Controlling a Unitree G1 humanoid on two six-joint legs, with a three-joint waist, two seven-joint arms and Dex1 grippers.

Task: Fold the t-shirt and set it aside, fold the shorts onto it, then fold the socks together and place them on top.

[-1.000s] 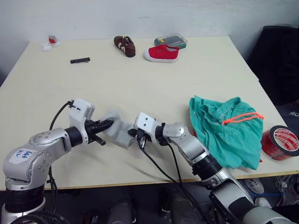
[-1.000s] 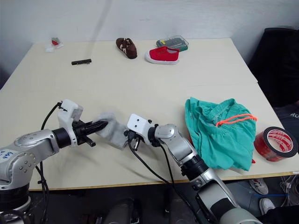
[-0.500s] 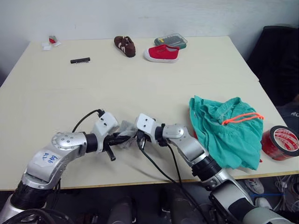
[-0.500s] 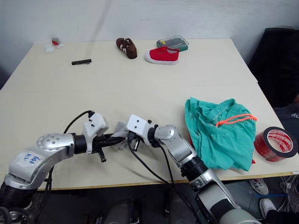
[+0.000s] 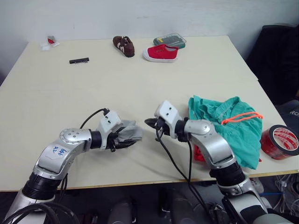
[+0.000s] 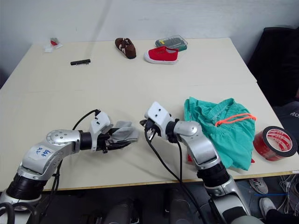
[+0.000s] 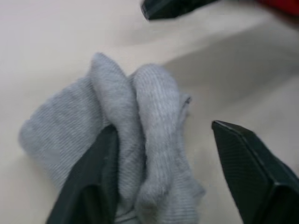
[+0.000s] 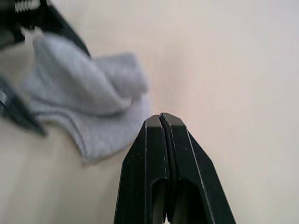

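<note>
The left gripper (image 7: 159, 163) has its fingers (image 7: 91, 179) spread apart around the socks (image 7: 117, 140), one finger pressed against the bundle's side and the other standing clear of it, so nothing is clamped at this moment. The right gripper (image 8: 161, 123) has its fingers pressed together on nothing, its tips just beside the edge of the bundle and pointing toward it. The socks (image 5: 127, 133) lie on the counter (image 5: 117, 88) near its front edge, left of centre, between the two grippers: a soft light grey ribbed knit doubled over on itself into a loose, lumpy bundle, with one flat cuff spilling out at the side. The fold looks done, though whether both socks are neatly paired inside I cannot quite tell. To the right, near the counter's front right corner, the shorts (image 5: 229, 128) sit in a rumpled teal heap with the orange drawstring showing on top, and a sliver of red, probably the t-shirt (image 5: 198, 153), peeps out from under them. So the first two stages appear finished, if untidily; what remains is to pick up the sock bundle, carry it right and set it on top of the shorts.
</note>
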